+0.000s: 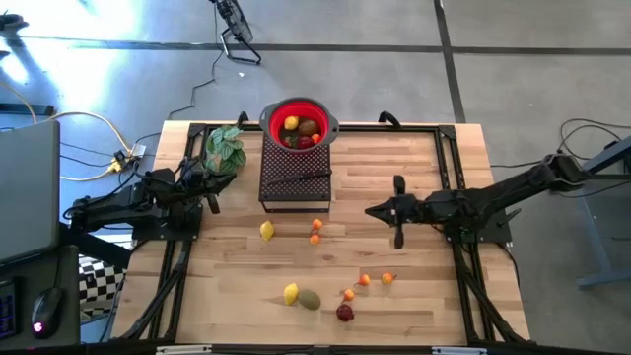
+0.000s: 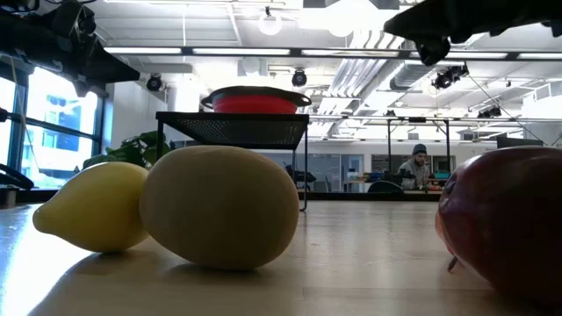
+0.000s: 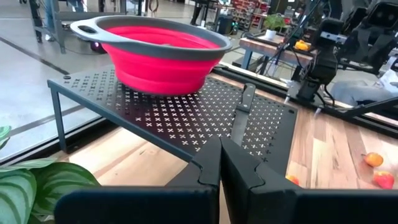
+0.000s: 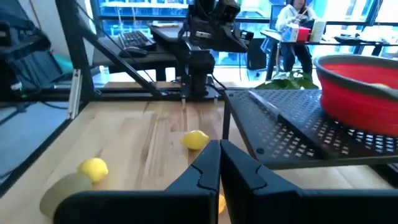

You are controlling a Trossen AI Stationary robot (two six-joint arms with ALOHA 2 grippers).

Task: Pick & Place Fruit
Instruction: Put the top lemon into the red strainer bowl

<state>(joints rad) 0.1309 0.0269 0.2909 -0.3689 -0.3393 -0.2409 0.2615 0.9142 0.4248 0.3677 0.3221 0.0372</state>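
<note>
While both hands (image 1: pixel 210 193) (image 1: pixel 373 210) hover closed and empty, fruit (image 1: pixel 317 225) lies scattered between them.

Ahead of the closed right gripper (image 1: pixel 375 210), bare wooden tabletop (image 1: pixel 414 296) runs to a lemon (image 1: pixel 266 231) and two small orange fruits (image 1: pixel 315 232). The black perforated stand (image 1: pixel 295 177), carrying the red bowl (image 1: pixel 299 123) and a knife (image 1: pixel 296 178), blocks the far side. Ahead of the closed left gripper (image 1: pixel 215 184), the stand is just beside its fingertips; the leafy plant (image 1: pixel 225 148) crowds one flank.
</note>
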